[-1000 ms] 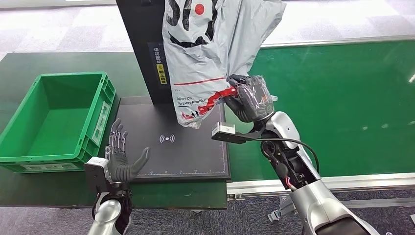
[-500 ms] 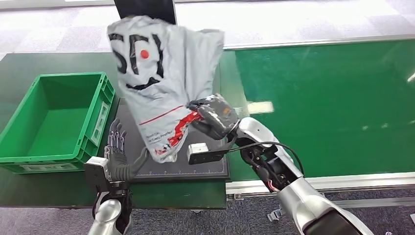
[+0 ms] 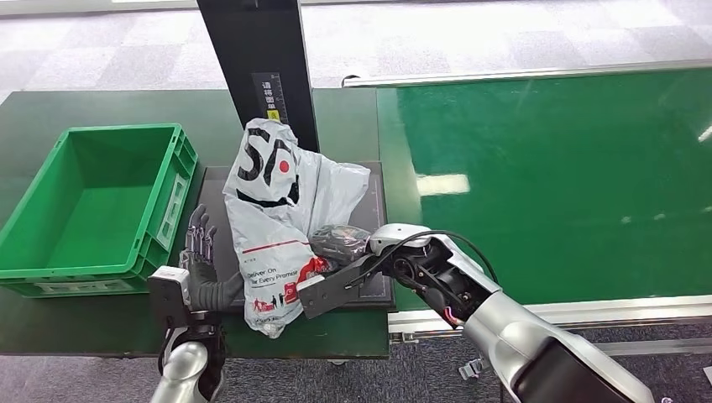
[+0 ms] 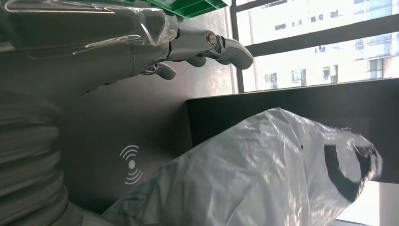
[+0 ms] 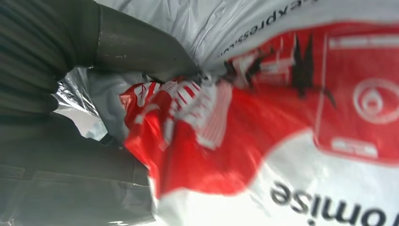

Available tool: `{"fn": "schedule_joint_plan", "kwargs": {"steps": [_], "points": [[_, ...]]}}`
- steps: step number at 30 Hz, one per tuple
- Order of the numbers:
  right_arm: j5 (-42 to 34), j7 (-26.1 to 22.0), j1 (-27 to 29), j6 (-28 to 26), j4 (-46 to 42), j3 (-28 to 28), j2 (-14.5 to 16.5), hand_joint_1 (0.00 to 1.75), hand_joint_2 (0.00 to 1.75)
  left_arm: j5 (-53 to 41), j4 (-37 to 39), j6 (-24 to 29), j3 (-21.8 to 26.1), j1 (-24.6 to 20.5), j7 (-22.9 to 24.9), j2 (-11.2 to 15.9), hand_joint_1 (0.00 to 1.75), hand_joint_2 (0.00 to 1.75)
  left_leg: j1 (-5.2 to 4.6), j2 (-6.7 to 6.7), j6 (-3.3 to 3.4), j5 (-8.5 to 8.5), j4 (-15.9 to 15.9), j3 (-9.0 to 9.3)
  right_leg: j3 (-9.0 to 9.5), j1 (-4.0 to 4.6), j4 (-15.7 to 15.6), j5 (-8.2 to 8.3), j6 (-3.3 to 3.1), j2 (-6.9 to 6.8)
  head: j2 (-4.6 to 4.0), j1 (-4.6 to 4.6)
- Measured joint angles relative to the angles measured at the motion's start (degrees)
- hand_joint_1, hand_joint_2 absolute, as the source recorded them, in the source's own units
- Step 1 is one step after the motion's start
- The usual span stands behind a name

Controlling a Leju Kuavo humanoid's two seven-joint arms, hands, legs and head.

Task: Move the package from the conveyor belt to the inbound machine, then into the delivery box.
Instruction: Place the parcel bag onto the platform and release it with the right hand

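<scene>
Left hand [image 3: 204, 270]: fingers spread, holds nothing, at the near edge of the scan pad [image 3: 379, 189], just beside the bag.
Right hand [image 3: 340, 243]: clamps the bag's red-printed edge.
Bag [image 3: 277, 218]: grey, held above the pad, against the black post [image 3: 256, 59].
Crate [image 3: 92, 206]: green, left of the pad.
Belt [image 3: 546, 176]: green, right.

This looks like a parcel-sorting station in a logistics hall. A wide green conveyor belt [image 3: 554, 176] runs just beside a black scanning platform [image 3: 218, 189] with a wireless symbol and a dark upright post [image 3: 256, 67], while a green plastic crate [image 3: 92, 206] sits on the platform's other side. Grey carpet tiles [image 3: 101, 50] lie beyond the belt.
</scene>
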Motion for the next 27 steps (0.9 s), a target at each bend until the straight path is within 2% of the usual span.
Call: {"fn": "schedule_joint_plan", "kwargs": {"steps": [7, 11, 18, 26, 27], "points": [[-2.0, 1.3, -1.0, 3.4, 0.5, 2.0, -0.6, 1.75, 1.75, -0.3, 0.0, 0.1, 0.0, -0.1, 1.0, 0.0, 0.00, 1.75, 0.01, 0.00, 0.00, 0.00, 0.0, 0.03, 0.01, 0.01, 0.0, 0.00, 0.00, 0.00, 0.00, -0.02], [-7.5, 6.2, -3.5, 8.9, 0.7, 8.1, -3.4, 1.75, 1.75, -1.0, 0.0, 0.0, -0.2, -0.4, 2.5, -0.2, 0.00, 1.75, 0.00, 0.00, 0.00, 0.00, 0.0, 0.06, 0.07, 0.00, 0.0, 0.00, 0.00, 0.00, -0.01, 0.00], [-10.4, 9.5, -5.3, 8.2, 0.5, 12.1, -6.0, 1.75, 1.75, -1.0, 0.0, 0.4, -0.8, -0.4, 2.6, -0.2, 0.00, 1.75, 0.00, -0.01, 0.00, 0.00, 0.0, 0.13, 0.15, -0.01, 0.0, 0.00, 0.00, -0.01, -0.01, -0.01], [-10.0, 14.3, -6.3, 1.1, -2.5, 12.0, -9.9, 1.75, 1.75, -1.1, -1.5, 2.7, -0.7, 0.3, 2.4, -0.2, 0.00, 1.75, 0.00, -0.02, 0.00, 0.00, 0.0, 0.15, 0.18, 0.00, 0.0, 0.01, 0.01, 0.00, 0.00, 0.00], [-9.4, 14.6, -6.2, 0.0, -2.7, 11.8, -10.2, 1.61, 1.75, -1.1, -1.7, 2.7, -0.7, 0.3, 2.4, -0.2, 0.00, 1.75, 0.00, -0.01, 0.00, 0.00, 0.0, 0.15, 0.17, 0.00, 0.0, 0.01, 0.01, 0.00, -0.01, -0.01]]}}
